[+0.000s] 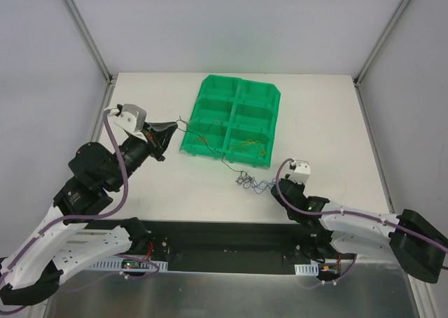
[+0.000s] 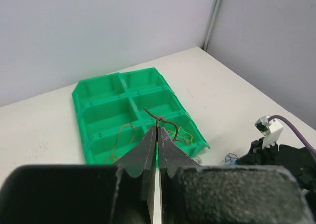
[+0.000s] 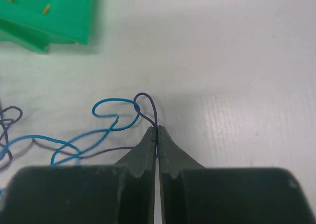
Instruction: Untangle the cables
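A tangle of thin cables (image 1: pixel 246 181) lies on the white table in front of the green tray (image 1: pixel 232 120). My left gripper (image 1: pixel 176 127) is shut on a brown cable (image 2: pixel 163 121) and holds it raised at the tray's left edge; the cable runs across the tray's near bins toward the tangle. My right gripper (image 1: pixel 275 185) is shut on a purple cable (image 3: pixel 150 104) low over the table, just right of the tangle. A blue cable (image 3: pixel 114 116) loops through the purple one right in front of the fingertips.
The tray has several bins, and yellow cables (image 2: pixel 178 133) lie in the near ones. The tray's corner shows in the right wrist view (image 3: pixel 59 21). Metal frame posts (image 1: pixel 82 24) stand at the table's back corners.
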Controlling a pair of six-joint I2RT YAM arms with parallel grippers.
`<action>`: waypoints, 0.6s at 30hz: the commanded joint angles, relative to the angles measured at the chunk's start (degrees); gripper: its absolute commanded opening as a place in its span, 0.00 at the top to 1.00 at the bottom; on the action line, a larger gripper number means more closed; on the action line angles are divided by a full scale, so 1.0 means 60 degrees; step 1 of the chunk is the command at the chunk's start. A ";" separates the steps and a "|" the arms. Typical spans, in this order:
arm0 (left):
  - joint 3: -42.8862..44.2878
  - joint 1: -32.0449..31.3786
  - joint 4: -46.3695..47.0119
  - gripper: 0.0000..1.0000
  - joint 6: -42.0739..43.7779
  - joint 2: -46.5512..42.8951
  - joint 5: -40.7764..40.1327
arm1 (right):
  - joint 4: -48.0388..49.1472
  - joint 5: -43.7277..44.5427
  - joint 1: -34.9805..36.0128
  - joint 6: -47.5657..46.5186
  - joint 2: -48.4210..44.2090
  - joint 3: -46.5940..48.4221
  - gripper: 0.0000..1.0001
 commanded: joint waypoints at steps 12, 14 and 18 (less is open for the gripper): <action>0.2307 -0.0033 -0.0385 1.00 0.0559 0.0865 0.0234 | -0.1790 -0.0842 -0.0472 -0.2791 -0.1096 0.1535 0.64; 0.2380 -0.0047 -0.0414 1.00 0.0238 0.0953 0.0264 | -0.2215 -0.1193 -0.0486 -0.3246 -0.1258 0.2077 0.54; 0.2556 -0.0047 -0.0414 1.00 0.0047 0.1114 0.0380 | -0.2234 -0.3091 -0.0472 -0.4853 -0.1726 0.2855 0.27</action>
